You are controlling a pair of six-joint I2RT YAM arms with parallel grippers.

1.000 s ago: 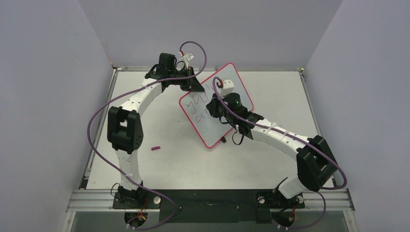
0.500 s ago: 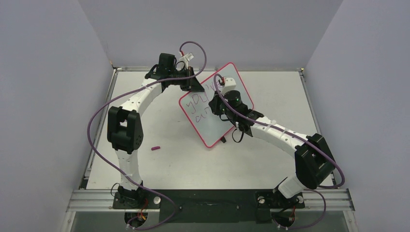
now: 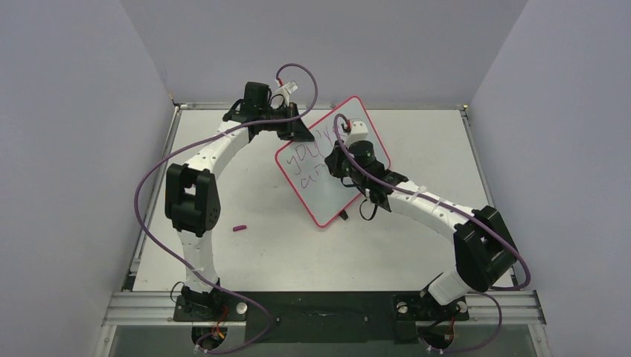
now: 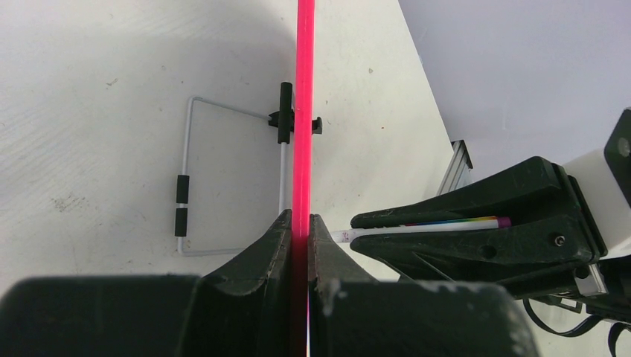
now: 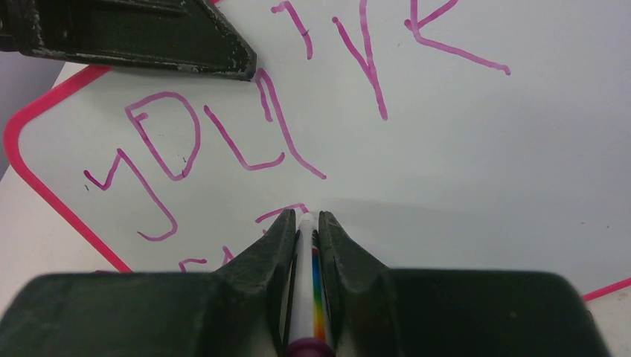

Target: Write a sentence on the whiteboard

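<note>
The whiteboard point(image 3: 320, 186), white with a red-pink rim, stands tilted at the table's middle. My left gripper point(image 3: 301, 132) is shut on its upper left rim; in the left wrist view the rim point(image 4: 303, 89) runs edge-on between the left gripper's point(image 4: 300, 223) fingers. My right gripper point(image 3: 338, 149) is shut on a white marker pen with a rainbow stripe point(image 5: 306, 297), its tip at the board face. The sentence point(image 5: 223, 141) reads "you're" on the top line, with a second line point(image 5: 279, 212) started below and partly hidden by my fingers. The pen also shows in the left wrist view point(image 4: 424, 227).
A small purple marker cap point(image 3: 239, 228) lies on the table left of the board. A wire stand point(image 4: 223, 178) props the board from behind. Grey walls close in the table on three sides.
My right gripper has moved slightly right across the board with the pen. The left arm and the board have stayed put.
</note>
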